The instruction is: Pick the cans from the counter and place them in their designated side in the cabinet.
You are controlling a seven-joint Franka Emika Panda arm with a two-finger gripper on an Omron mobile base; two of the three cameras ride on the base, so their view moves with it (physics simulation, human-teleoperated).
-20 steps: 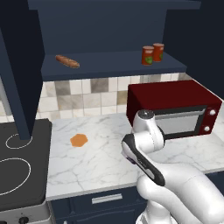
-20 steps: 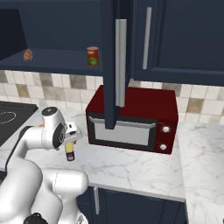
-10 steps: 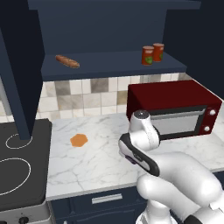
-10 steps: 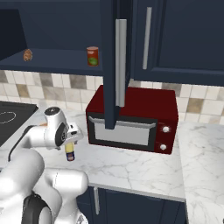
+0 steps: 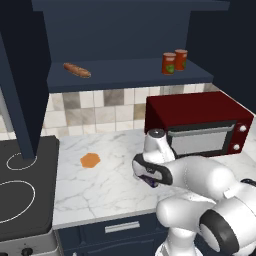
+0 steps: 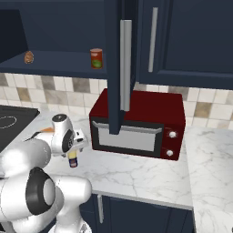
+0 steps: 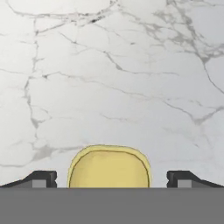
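Red can (image 5: 169, 63) (green-and-white label, wording unreadable)

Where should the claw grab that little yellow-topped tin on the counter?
Probably by its round side wall, coming straight down: the yellow tin stands upright on the counter, and the open claw already has a finger on either side of it.

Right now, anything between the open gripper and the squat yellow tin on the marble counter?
Nothing visible. In the hand view the squat yellow tin sits between the two dark fingertips of the open gripper, with bare white marble counter around it.
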